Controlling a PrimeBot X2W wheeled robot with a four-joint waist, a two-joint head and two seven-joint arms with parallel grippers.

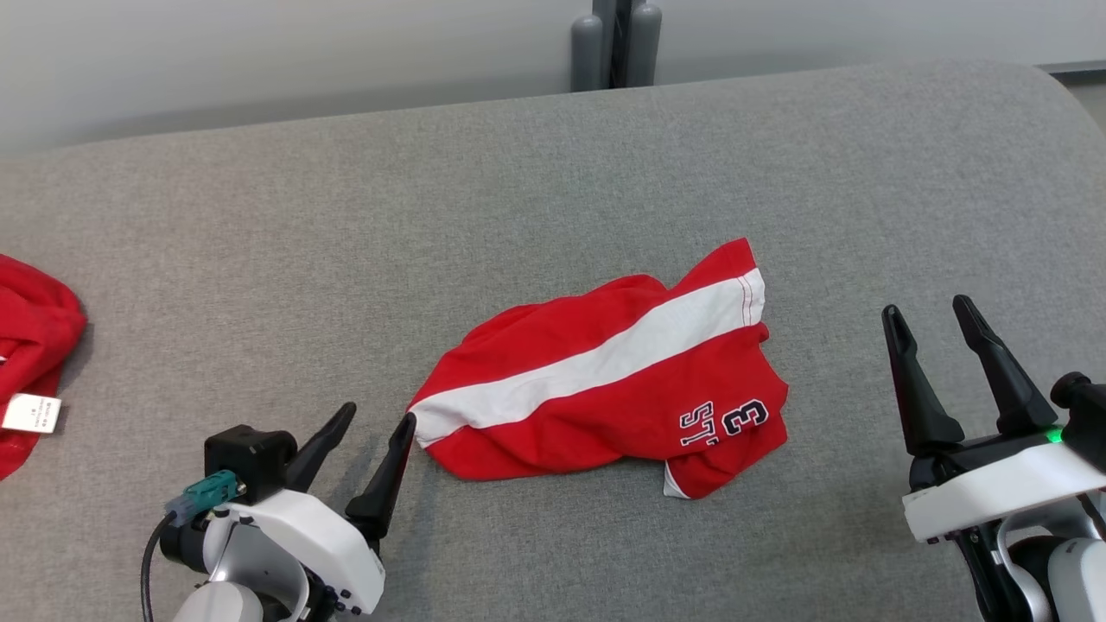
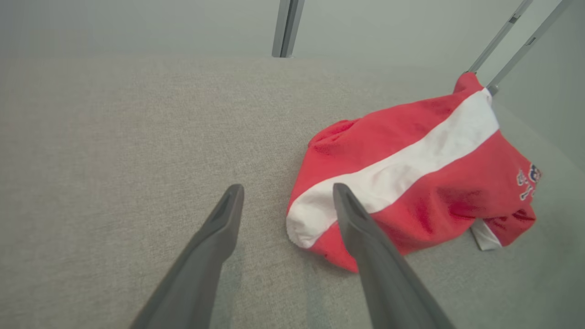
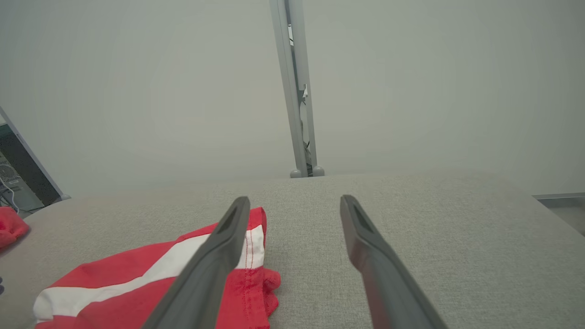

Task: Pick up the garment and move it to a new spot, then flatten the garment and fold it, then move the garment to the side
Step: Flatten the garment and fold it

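- now the red garment [image 1: 605,371], crumpled and crossed by a white band [image 1: 596,363], lies on the middle of the grey fabric bench [image 1: 553,173], between the two claws.
- the left claw [image 1: 378,412] is spread wide and empty; its inner fingertip is right at the garment's white-banded left end, and i cannot tell whether they touch.
- the right claw [image 1: 925,305] is also spread wide and empty, off to the garment's right and apart from it.
- navy lettering [image 1: 721,422] with a "3" shows near the garment's right end.
- a second red cloth [image 1: 34,345] with a white tag [image 1: 32,413] lies at the bench's left edge, well apart.
- behind the bench stand a pale wall [image 1: 259,52] and a grey post [image 1: 615,43].
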